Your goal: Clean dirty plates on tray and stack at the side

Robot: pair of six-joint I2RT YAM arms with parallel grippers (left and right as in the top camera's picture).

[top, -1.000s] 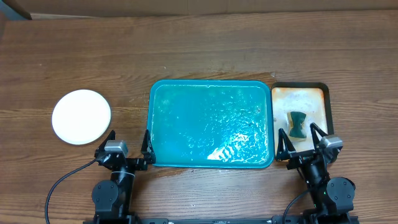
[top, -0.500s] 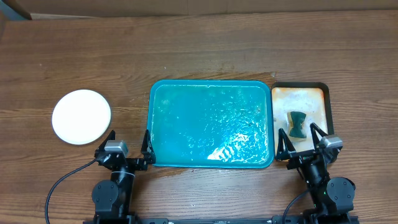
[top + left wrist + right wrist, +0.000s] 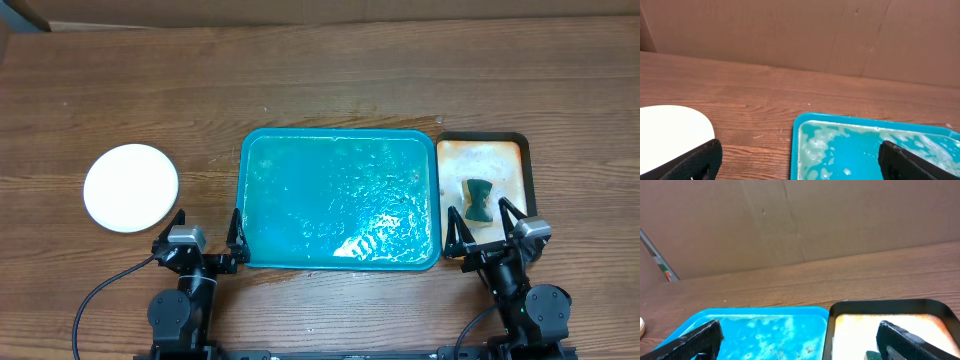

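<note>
Well off to the left of the wooden table (image 3: 320,80) lies a white plate (image 3: 131,188), round, flat and smooth, with a faint raised rim. Whether others sit beneath it cannot be told from above. It rests apart from the tray (image 3: 338,150), which fills the middle: a large teal-blue plastic rectangle with rounded corners. Its surface is glossy and rippled with water, and pale suds fleck it. Nothing stands on it.

Just beside the tray's right edge sits a smaller black-rimmed tray (image 3: 529,170), its inside cream with orange staining. A dark green sponge (image 3: 479,201), pinched at the waist, lies in it toward the near end.

The left gripper (image 3: 207,215) sits at the near edge by the tray's left corner, jaws spread wide and empty. Its black fingers (image 3: 695,160) frame the plate's edge and the tray's corner in the left wrist view. The right gripper (image 3: 477,212) is likewise spread and empty, near the sponge. Brown cardboard (image 3: 790,30) backs the grained tabletop.
</note>
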